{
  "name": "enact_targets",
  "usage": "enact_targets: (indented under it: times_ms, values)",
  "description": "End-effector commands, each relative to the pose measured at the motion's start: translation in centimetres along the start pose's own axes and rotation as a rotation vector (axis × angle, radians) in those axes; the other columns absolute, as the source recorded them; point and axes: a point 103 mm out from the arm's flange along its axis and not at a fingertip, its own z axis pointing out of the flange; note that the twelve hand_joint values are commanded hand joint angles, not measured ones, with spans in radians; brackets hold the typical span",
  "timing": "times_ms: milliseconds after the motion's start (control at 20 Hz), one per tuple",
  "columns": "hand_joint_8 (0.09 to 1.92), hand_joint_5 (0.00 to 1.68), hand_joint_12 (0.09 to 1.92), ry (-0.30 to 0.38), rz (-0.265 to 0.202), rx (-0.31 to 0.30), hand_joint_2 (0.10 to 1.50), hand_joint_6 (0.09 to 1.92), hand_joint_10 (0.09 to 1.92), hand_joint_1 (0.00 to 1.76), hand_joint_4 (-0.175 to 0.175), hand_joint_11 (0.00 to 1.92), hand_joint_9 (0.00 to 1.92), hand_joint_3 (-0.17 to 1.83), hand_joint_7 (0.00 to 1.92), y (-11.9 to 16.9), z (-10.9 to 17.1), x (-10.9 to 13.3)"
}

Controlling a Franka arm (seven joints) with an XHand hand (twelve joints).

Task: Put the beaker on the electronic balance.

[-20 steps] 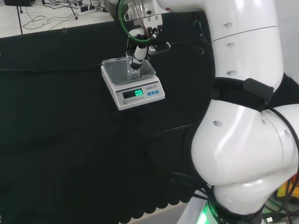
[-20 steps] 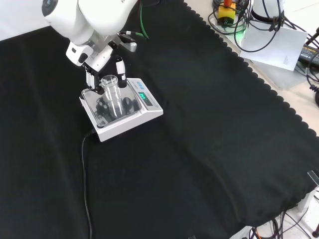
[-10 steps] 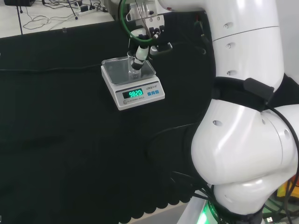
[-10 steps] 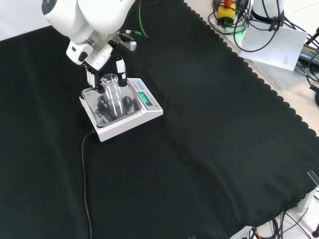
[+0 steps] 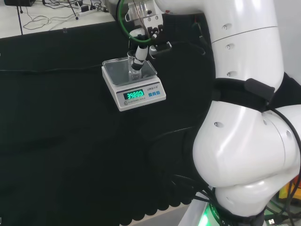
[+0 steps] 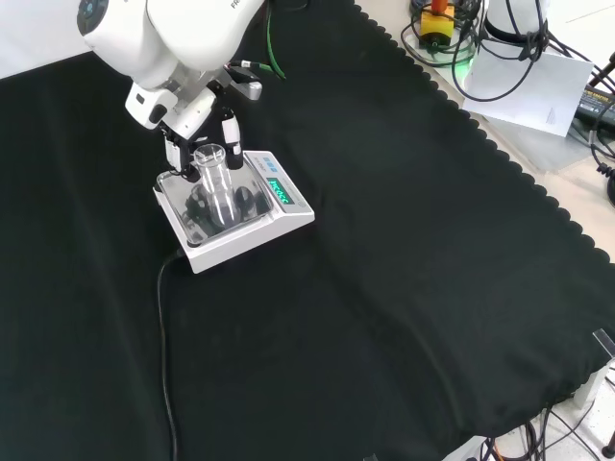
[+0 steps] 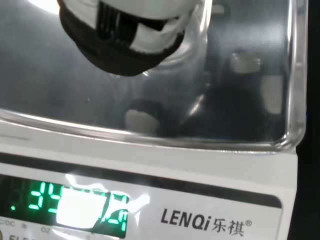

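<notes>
In the front view the balance [image 6: 233, 211] sits at the left of the desk [image 6: 404, 269], and the beaker [image 6: 216, 182] stands upright on its pan with our hand [image 6: 197, 130] curled around it from behind. We judge the step to be the release. We should uncurl the fingers evenly and draw straight back, so nothing tips the glass.

The black-cloth table [image 6: 404, 250] lies open all around the white electronic balance with a steel pan [image 6: 288, 219], where a clear glass beaker [image 6: 216, 182] stands upright.
</notes>
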Motion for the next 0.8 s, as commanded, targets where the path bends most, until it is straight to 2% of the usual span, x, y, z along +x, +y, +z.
enact_targets:
  times_ms: [50, 200, 350, 450, 600, 800]
  values:
    - [0.73, 0.97, 0.64, -0.026, 0.009, 0.009, 0.9, 0.65, 0.32, 1.08, -0.167, 1.56, 1.37, -0.04, 0.97, -0.1, 0.2, -0.1]
    - [0.78, 0.78, 0.66, -0.038, 0.019, 0.007, 0.87, 0.77, 0.32, 1.02, -0.139, 1.53, 1.33, -0.1, 0.81, -0.2, 0.1, -0.2]
    - [0.8, 0.51, 0.69, -0.067, 0.031, -0.001, 0.85, 0.85, 0.35, 0.95, -0.102, 1.52, 1.28, -0.16, 0.62, -0.5, -0.2, -0.2]
    - [0.81, 0.36, 0.72, -0.07, 0.039, -0.007, 0.83, 0.79, 0.38, 0.87, -0.082, 1.51, 1.25, -0.17, 0.46, -0.7, -0.4, -0.3]
    - [0.81, 0.24, 0.76, -0.069, 0.048, -0.005, 0.78, 0.59, 0.44, 0.72, -0.057, 1.49, 1.2, -0.16, 0.22, -1.1, -0.8, -0.5]
    - [0.79, 0.18, 0.79, -0.072, 0.056, 0.004, 0.74, 0.41, 0.49, 0.61, -0.038, 1.49, 1.16, -0.14, 0.08, -1.4, -1.1, -0.8]
